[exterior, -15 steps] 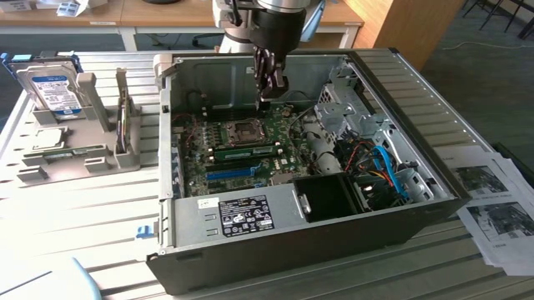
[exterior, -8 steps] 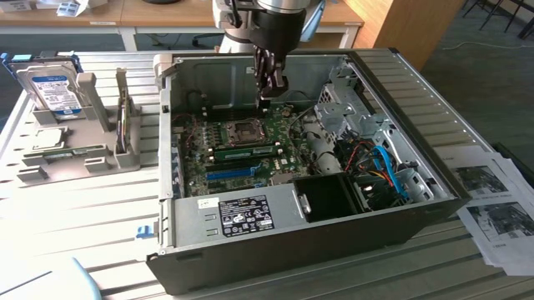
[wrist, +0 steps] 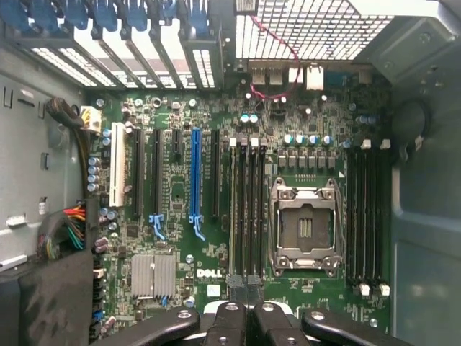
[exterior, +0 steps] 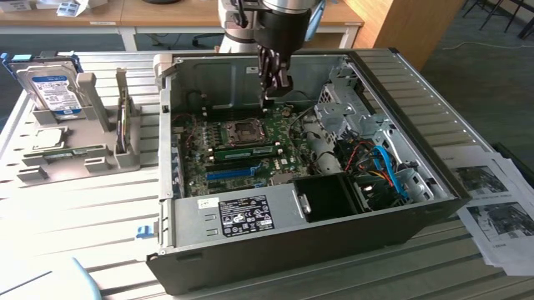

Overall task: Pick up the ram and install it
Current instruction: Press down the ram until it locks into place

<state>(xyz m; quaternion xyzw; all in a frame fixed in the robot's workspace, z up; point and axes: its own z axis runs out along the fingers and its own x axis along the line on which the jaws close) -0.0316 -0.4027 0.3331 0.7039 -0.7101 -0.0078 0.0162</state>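
Where arm (exterior: 276, 25) points: straight down into case (exterior: 292, 250), above board (wrist: 317, 288)
End effector (wrist: 245, 292): clenched tight, tips touching
Writing: DELL on board

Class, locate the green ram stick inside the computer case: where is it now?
In the exterior view, the ram sits on the motherboard inside the case, between the CPU socket and the blue slot.
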